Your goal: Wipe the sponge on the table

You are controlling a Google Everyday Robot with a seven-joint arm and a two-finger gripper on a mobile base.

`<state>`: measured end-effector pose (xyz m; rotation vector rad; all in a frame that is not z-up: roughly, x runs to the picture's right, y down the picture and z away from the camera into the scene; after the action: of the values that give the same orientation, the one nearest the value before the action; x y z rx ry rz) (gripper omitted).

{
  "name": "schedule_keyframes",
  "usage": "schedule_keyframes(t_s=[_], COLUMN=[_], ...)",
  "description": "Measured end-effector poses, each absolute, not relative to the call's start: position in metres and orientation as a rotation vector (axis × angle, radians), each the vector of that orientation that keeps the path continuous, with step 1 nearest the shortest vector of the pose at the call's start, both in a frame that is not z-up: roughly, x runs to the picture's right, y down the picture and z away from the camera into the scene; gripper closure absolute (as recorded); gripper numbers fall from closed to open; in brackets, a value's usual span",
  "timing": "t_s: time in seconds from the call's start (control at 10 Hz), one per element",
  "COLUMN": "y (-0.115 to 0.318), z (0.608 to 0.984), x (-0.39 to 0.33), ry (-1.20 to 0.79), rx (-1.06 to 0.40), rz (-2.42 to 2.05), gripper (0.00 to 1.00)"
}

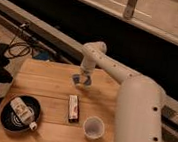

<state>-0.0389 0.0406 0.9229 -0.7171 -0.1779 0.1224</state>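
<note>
My gripper (pixel 82 81) points down at the far middle of the wooden table (pixel 50 82), its tips a little above the tabletop. A small blue sponge (pixel 77 77) shows at the fingertips, and the gripper is shut on it, holding it above the planks. The white arm (pixel 129 92) reaches in from the right and hides the table's right side.
A brown-and-white bar (pixel 73 107) lies mid-table. A clear cup (pixel 94 127) stands to its right near the front. A black round plate (pixel 4 119) with a white bottle (pixel 21 110) on it sits front left. Black cables (pixel 19 49) lie beyond the far-left edge.
</note>
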Motion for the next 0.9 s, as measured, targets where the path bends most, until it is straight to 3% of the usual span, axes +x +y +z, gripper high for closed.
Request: schedule_keyframes(t_s=[0.5, 0.9], y=[0.015, -0.003], z=[0.957, 0.96], x=[-0.063, 0.007], ry=[-0.208, -0.158], rx=[-0.698, -0.641], rz=[0.129, 0.223], gripper=[1.0, 1.0])
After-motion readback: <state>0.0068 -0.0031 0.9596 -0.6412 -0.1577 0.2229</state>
